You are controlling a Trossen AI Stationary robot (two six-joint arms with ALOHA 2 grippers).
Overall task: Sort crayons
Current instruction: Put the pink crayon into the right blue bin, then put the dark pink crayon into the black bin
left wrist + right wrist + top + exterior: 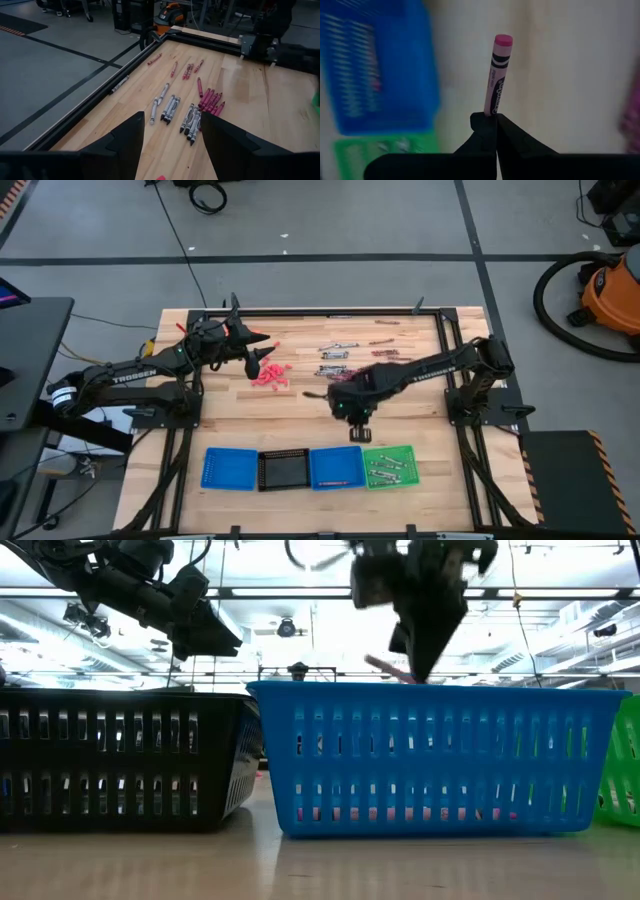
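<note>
Along the table's near edge stands a row of four trays: a blue tray (228, 468) at the left, a black tray (283, 471), a second blue tray (336, 467) and a green tray (390, 466) at the right. The green one already holds several grey crayons (385, 470), and the second blue one holds what looks like one dark red stick, though it is too small to be sure.

Just beyond the trays, above the gap between the second blue and the green one, hangs the right gripper (490, 120). Its fingers are pressed together on the end of a pink crayon (497, 75), which sticks straight out past the fingertips — its flat pink end pointing away from the wrist.

Farther back, left of the table's middle, a loose heap of short, stubby pink pieces (270, 373) lies on the wood. The left gripper (262, 350) hovers high above the table with its fingers (127, 142) spread apart and nothing between them.

Farthest off, towards the far right, rows of grey crayons (172, 107) and maroon crayons (210, 101) lie side by side — a few more maroon ones scattered near the far rail.
</note>
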